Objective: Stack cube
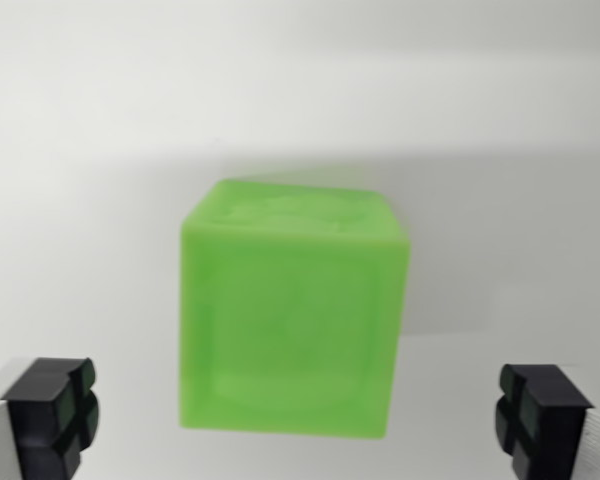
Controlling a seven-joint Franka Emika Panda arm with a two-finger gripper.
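A bright green cube (292,315) fills the middle of the wrist view, slightly blurred, resting on a white surface (100,150). My gripper (295,420) is open, with its two black fingertips at the lower corners: one fingertip (55,410) at the wrist view's left, the other fingertip (540,415) at the wrist view's right. The cube lies between the fingers and a little beyond them, touching neither. No second cube shows.
A soft grey shadow (480,250) falls across the white surface behind and to the wrist view's right of the cube.
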